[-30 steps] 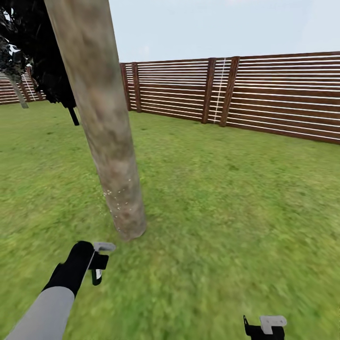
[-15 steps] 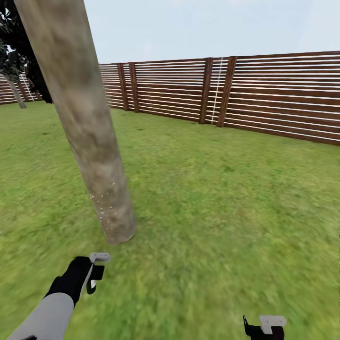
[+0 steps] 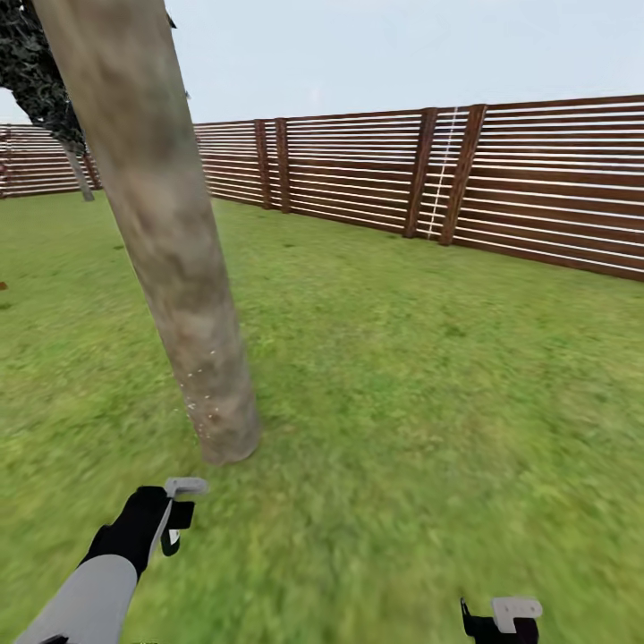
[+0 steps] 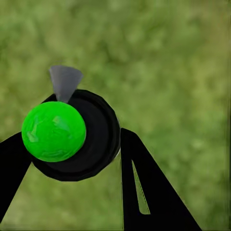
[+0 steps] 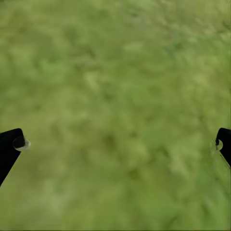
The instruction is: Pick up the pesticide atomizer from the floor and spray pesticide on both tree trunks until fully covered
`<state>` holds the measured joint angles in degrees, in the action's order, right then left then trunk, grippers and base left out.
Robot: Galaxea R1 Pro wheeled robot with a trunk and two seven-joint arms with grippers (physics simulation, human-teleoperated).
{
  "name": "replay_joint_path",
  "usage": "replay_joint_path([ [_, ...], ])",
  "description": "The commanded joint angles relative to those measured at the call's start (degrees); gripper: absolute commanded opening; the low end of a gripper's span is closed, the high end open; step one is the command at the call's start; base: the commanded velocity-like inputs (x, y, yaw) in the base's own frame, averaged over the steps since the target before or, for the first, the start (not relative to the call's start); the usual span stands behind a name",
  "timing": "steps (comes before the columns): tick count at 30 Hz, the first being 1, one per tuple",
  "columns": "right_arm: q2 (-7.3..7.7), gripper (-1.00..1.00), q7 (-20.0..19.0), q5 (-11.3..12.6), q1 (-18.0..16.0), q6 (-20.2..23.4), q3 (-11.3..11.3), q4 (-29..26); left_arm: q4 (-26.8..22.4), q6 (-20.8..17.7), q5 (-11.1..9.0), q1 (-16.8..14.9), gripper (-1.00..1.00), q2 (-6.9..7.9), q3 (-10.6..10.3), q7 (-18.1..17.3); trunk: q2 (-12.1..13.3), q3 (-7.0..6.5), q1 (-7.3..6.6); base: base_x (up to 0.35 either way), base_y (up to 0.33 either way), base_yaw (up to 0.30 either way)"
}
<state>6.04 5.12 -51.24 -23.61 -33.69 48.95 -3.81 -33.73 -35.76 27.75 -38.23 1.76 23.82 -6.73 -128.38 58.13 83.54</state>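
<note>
A thick pale grey-brown tree trunk point(image 3: 179, 250) leans up from the lawn at left. Whitish pesticide specks point(image 3: 204, 407) dot the bark near its base. My left gripper point(image 3: 175, 523) hovers over the grass just short of the trunk's foot, shut on the pesticide atomizer point(image 4: 72, 139). In the left wrist view the atomizer is a black round body with a bright green ball and a grey nozzle, held between the dark fingers point(image 4: 144, 192). My right gripper point(image 3: 501, 622) sits at the lower edge of the head view. It is open over bare grass point(image 5: 118, 144), its fingertips far apart.
A brown slatted fence point(image 3: 501, 188) runs along the back and right of the lawn. Dark foliage point(image 3: 40, 80) hangs at the upper left, with a thin pale stem point(image 3: 80, 174) far behind. Open grass spreads to the right of the trunk.
The head camera has turned, shifting the fence to the right. Over the second, my left gripper has dropped slightly lower in the view.
</note>
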Motion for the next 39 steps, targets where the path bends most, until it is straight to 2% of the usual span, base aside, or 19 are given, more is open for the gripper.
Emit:
replay_joint_path([
  [1, 0.03, 1.0, 0.5, -0.6, 0.0, -0.2, 0.2, 0.1, -0.1, -0.2, 0.6, -0.1, -1.0, -0.11, 0.4, -0.6, 0.0, 0.05, 0.0, 0.127, -0.253, 0.276],
  [6, 0.03, 1.0, 0.5, -0.6, 0.0, -0.2, 0.2, 0.1, -0.1, -0.2, 0.6, -0.1, -1.0, -0.42, 0.4, -0.6, 0.0, 0.05, 0.0, 0.122, -0.253, 0.207],
  [19, 0.03, 1.0, 0.5, -0.6, 0.0, -0.2, 0.2, 0.1, -0.2, -0.1, 0.6, -0.1, -1.0, -0.69, 0.6, -0.6, 0.0, 0.05, 0.0, 0.012, -0.274, 0.009],
  [31, 0.03, 1.0, 0.5, -0.6, 0.0, -0.2, 0.2, 0.1, -0.2, -0.1, 0.6, -0.1, -1.0, -0.63, 0.6, -0.6, 0.0, 0.05, 0.0, 0.03, -0.276, 0.257],
  [36, 0.03, 1.0, 0.5, -0.6, 0.0, -0.2, 0.3, 0.1, -0.1, -0.1, 0.6, -0.1, -1.0, -0.7, 0.5, -0.6, 0.0, 0.05, 0.0, 0.124, -0.276, 0.057],
  [38, 0.03, 1.0, 0.5, -0.6, 0.0, -0.2, 0.3, 0.1, -0.1, 1.2, 0.6, 0.0, -1.0, -0.71, 0.5, -0.6, 0.0, 0.05, 0.0, 0.118, -0.276, 0.003],
  [39, 0.03, 1.0, 0.5, -0.6, 0.0, -0.2, 0.3, 0.1, 0.0, 3.2, 0.6, 0.0, -1.0, -0.71, 0.5, -0.6, 0.0, 0.05, 0.0, 0.114, -0.276, 0.001],
])
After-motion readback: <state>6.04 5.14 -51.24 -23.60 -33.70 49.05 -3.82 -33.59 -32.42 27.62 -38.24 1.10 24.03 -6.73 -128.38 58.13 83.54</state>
